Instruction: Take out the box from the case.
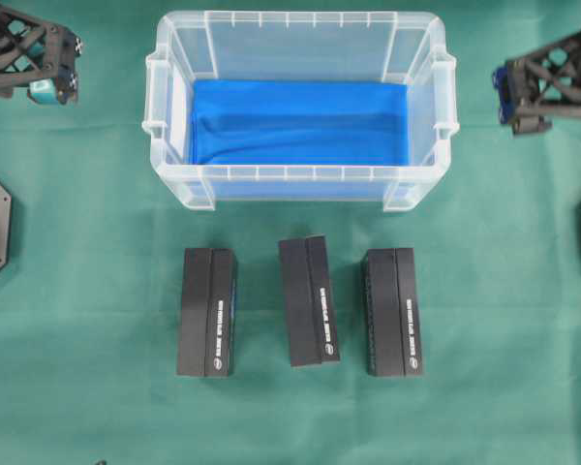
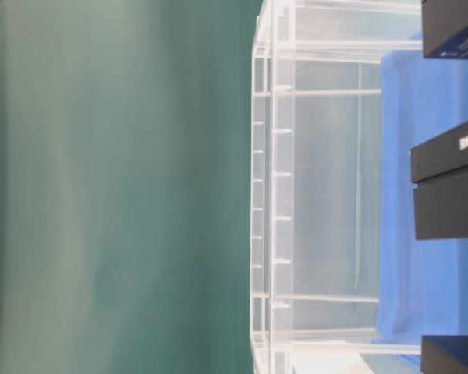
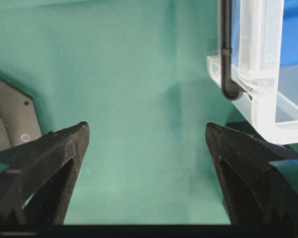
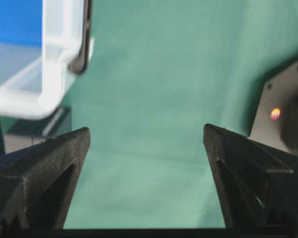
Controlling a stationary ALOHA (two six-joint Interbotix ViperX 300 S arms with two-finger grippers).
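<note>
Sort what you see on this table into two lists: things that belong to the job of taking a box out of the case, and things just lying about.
Belongs to the job:
- case
- three black boxes, left, middle, right, all outside the case
- left tool, open
- right tool, open

Just lying about:
- blue cloth lining the case
- green table cover

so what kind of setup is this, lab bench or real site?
Likely a lab tabletop rig: a green cloth covers the table, a clear case sits staged with three matching black boxes in a row, arm bases at the edges.
</note>
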